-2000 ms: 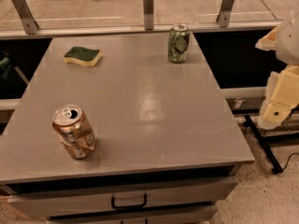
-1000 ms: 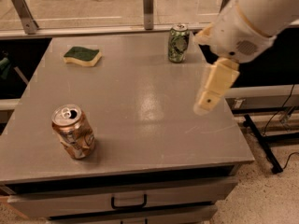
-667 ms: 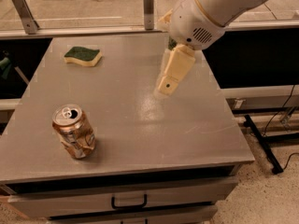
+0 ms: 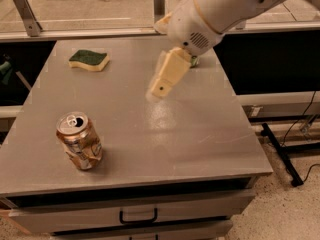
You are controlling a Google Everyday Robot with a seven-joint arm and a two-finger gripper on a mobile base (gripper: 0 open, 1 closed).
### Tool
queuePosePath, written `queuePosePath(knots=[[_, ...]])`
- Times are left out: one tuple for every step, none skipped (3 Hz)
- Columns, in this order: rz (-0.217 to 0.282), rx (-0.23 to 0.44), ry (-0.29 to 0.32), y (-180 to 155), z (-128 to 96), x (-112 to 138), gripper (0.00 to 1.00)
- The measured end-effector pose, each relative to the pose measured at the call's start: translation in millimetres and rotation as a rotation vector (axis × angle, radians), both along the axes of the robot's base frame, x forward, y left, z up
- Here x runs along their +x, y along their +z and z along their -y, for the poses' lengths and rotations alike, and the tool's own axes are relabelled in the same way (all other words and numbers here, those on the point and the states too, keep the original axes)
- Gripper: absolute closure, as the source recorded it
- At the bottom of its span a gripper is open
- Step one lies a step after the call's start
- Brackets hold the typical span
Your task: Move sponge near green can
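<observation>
The sponge point(image 4: 89, 60), pale yellow with a dark green top, lies flat at the far left of the grey table point(image 4: 200, 134). The green can is almost wholly hidden behind my arm at the far right of the table; only a dark green sliver point(image 4: 194, 61) shows. My gripper point(image 4: 163, 83), cream-coloured, hangs tilted over the middle of the table, to the right of the sponge and well apart from it. It holds nothing that I can see.
A dented orange-brown can point(image 4: 80, 140) stands at the front left of the table. A rail with metal posts point(image 4: 24, 11) runs behind the table. A drawer with a black handle point(image 4: 137, 217) is under the front edge. Cables and a black stand point(image 4: 282, 151) lie on the floor to the right.
My arm has swung in from the right, across the table to the left. It now covers the green can, and the gripper is nearer the sponge. The sponge and cans have not moved.
</observation>
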State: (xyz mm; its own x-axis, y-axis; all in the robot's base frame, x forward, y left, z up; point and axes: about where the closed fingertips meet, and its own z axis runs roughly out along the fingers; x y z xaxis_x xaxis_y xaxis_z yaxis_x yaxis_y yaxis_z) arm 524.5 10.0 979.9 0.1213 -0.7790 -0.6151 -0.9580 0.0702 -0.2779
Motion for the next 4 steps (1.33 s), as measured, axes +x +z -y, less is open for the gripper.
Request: queuePosePath(knots=[[0.003,0.181,0.016,-7.4,-63.5,41.3,0.0],[0.006,0.341,0.001,-8.8,-121.1,93.1,0.0],[-0.027,0.458,-0.031,-14.5,-176.6,140.6,0.0],[-0.082,0.487,-0.083,-32.5,-219.9,169.6,0.0]])
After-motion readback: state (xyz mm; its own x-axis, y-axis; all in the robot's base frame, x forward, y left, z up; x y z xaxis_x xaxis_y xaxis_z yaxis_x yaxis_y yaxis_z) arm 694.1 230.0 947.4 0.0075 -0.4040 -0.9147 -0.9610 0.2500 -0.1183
